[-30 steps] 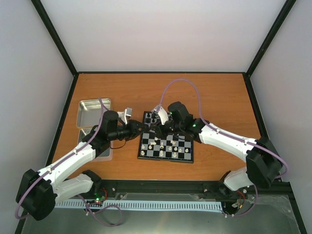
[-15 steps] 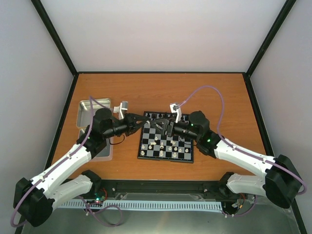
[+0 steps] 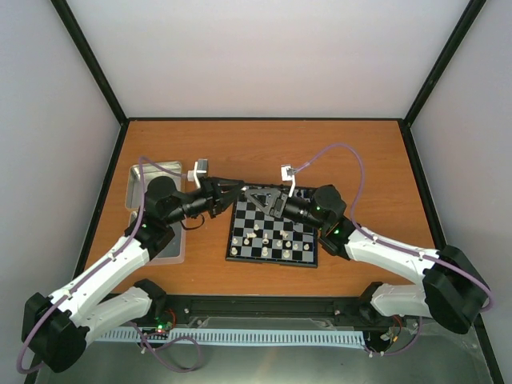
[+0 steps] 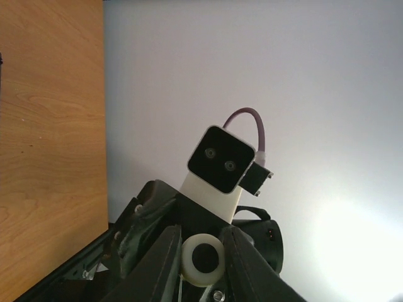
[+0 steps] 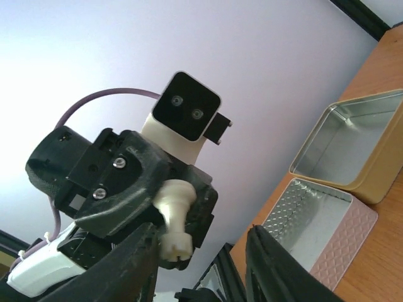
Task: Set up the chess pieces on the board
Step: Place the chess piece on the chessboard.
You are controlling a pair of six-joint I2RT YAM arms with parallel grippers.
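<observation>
The cream-white turned chess piece [image 5: 172, 217] is off the small black-and-pale chequered board [image 3: 270, 262], clamped in my left tool [image 4: 200, 239] in the air over the board's 11 o'clock corner. A second ago my right tool [image 3: 266, 198] worked low over the far rows. It has since swung up to face the left one, fingers apart either side of the piece, not gripping. I judge a handover is beginning, so this piece remains unplaced. Other tiny chessmen [image 3: 264, 238] stand scattered on the board. The open metal tin [image 3: 152, 165] at 9 o'clock on the wooden table [image 3: 344, 152] shows no readable writing.
</observation>
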